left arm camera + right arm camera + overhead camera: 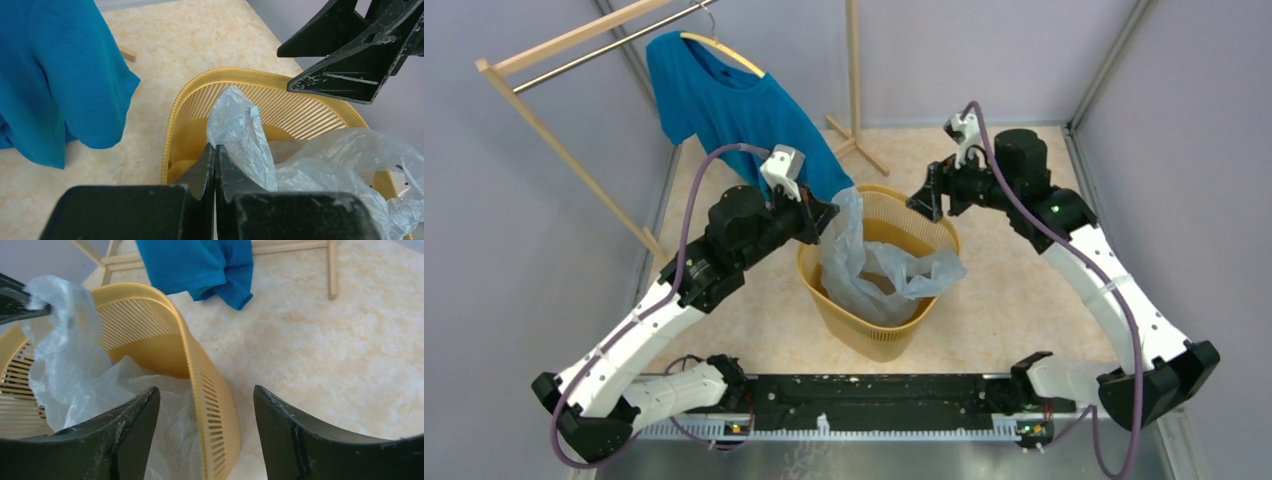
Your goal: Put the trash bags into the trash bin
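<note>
The yellow trash bin (879, 330) stands mid-table, also in the left wrist view (250, 80) and the right wrist view (150, 315). The pale translucent trash bag (874, 265) hangs partly inside it, draped over the near right rim. My left gripper (829, 215) is shut on the bag's upper corner (235, 115), holding it up over the bin's far left rim. My right gripper (927, 200) is open and empty just above the bin's far right rim; in its own view (206, 395) the jaws straddle the bin wall without touching. The bag (65, 345) shows there too.
A teal-blue T-shirt (724, 100) hangs on a hanger from a wooden clothes rack (574, 50) at the back left, close behind my left gripper. The rack's foot (856, 140) stands behind the bin. Grey walls enclose the table.
</note>
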Robot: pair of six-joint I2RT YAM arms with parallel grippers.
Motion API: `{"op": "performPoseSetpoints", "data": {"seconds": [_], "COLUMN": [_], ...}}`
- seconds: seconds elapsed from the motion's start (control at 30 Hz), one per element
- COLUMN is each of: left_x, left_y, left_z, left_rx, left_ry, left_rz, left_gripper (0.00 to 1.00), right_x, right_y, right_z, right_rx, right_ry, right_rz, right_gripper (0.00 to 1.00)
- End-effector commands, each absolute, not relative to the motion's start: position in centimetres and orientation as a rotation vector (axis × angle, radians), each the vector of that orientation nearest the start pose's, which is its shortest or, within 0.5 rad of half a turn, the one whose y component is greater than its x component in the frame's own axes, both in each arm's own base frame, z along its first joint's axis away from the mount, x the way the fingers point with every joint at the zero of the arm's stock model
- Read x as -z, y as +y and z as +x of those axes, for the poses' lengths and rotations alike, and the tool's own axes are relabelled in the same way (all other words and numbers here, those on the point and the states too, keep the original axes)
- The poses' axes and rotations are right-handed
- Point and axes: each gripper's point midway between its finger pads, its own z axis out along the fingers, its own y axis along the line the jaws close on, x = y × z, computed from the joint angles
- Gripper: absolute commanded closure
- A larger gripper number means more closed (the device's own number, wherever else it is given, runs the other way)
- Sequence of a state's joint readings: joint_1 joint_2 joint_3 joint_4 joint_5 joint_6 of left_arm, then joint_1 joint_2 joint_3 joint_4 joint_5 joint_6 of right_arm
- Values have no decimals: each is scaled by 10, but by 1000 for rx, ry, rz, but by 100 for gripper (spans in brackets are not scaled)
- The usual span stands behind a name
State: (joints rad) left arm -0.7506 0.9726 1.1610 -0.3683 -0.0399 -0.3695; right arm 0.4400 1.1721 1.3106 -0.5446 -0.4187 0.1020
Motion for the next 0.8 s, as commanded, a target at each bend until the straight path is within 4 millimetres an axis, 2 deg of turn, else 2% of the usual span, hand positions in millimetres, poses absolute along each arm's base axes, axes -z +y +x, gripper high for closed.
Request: {"op": "performPoseSetpoints", "data": {"seconds": [0.0, 0.1, 0.23, 0.43, 0.57, 0.63, 0.77], "left_x": [-359, -362, -367, -376, -379, -383, -393], "left_y": [-246, -251, -253, -257, -259, -260, -265], "left_z": [243, 240, 243, 248, 253, 255, 262], "left_rx": [824, 849, 848, 845, 833, 832, 838], "left_ry": [1779, 1768, 1755, 1730, 1725, 1717, 1685], "left_rz": [316, 344, 354, 356, 357, 354, 345], "left_gripper": [100, 100, 100, 100, 100, 100, 100], "right_x": [-346, -338, -333, -316, -317, -323, -335], "right_y": [232, 234, 240, 248, 246, 240, 216], "right_z": [289, 297, 301, 298, 301, 303, 310], "right_rx": [-638, -534, -535, -535, -529, -521, -488], "right_ry": [1849, 1879, 1882, 1905, 1898, 1895, 1861], "right_rz": [-742, -752, -738, -763, -717, -616, -329], "right_gripper": [35, 41, 54, 59, 83, 98, 100]}}
